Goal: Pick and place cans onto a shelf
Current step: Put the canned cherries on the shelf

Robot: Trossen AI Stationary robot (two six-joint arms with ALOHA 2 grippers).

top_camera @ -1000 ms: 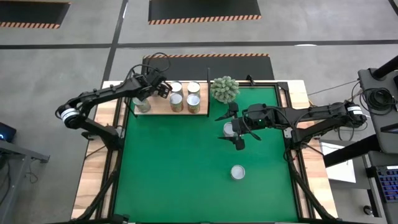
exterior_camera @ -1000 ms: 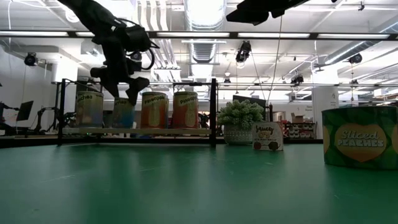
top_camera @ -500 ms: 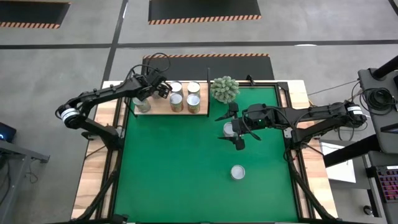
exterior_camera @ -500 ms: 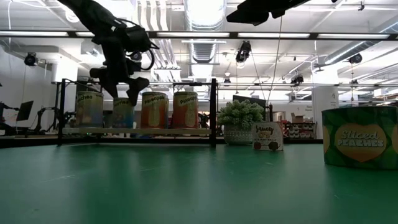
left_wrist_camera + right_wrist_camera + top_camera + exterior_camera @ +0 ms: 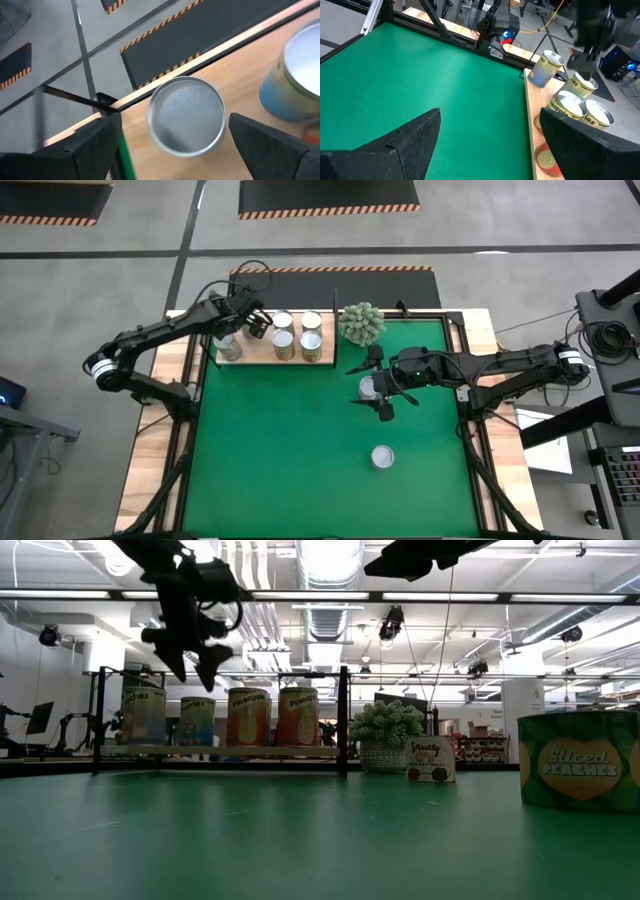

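The shelf is a pale wooden board at the table's far left, with several cans on it in two rows. My left gripper is open and hovers above the far row. In its wrist view a silver-topped can stands upright on the shelf below its spread fingers, untouched. My right gripper is open and high over the mat, above a small can standing on the mat. Another can stands nearer the table's front.
A spiky grey-green plant stands at the shelf's right end. A black frame with upright posts borders the shelf. The green mat lies open between the shelf and the front can.
My left gripper has risen from just over the shelf's cans and drifted slightly toward the table's left edge, staying open. The can beneath it has stayed upright on the shelf.
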